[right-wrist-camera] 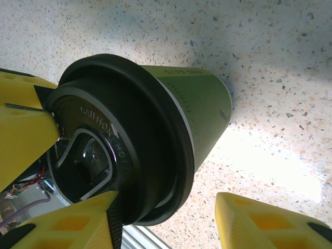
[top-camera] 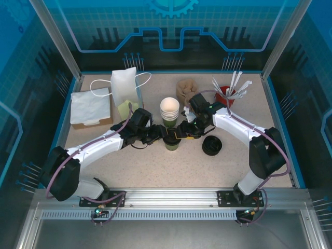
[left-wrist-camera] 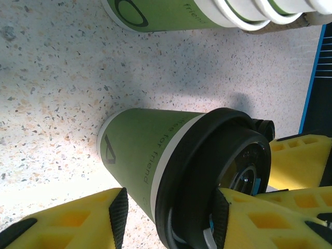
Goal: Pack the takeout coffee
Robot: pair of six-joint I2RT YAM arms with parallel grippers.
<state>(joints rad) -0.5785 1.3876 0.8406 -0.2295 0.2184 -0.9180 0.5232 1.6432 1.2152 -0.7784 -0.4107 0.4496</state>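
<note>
Seen from above, a speckled beige tabletop [top-camera: 155, 174] carried everything. At the left of the frame, a stack of white paper napkins [top-camera: 89, 104] rested on a brown cardboard box [top-camera: 96, 123]. A white paper bag with cord handles [top-camera: 124, 85] stood just beside it. The white left arm [top-camera: 104, 146] reached in from the lower left.

At the centre stood the takeout coffee [top-camera: 173, 143], a small olive-green paper cup with a round black plastic lid, upright on the tabletop. A stack of lidless green cups with cream rims [top-camera: 169, 110] stood just behind it. The left jaws met the takeout coffee from the left, the right jaws from the right.

In the left wrist view, the left jaws' yellow fingers [left-wrist-camera: 62, 225] stood apart, one over the lid and the other off its side; whether they pressed on it could not be told. In the right wrist view, the right jaws were parted. One yellow finger [right-wrist-camera: 67, 225] lay at the lid's rim, and the other stood clear of the cup with bare tabletop between.

Right of the cup sat a stack of black lids [top-camera: 211, 146] and the white right arm [top-camera: 233, 124]. At the upper right stood a red cup of white-wrapped straws [top-camera: 228, 93].
</note>
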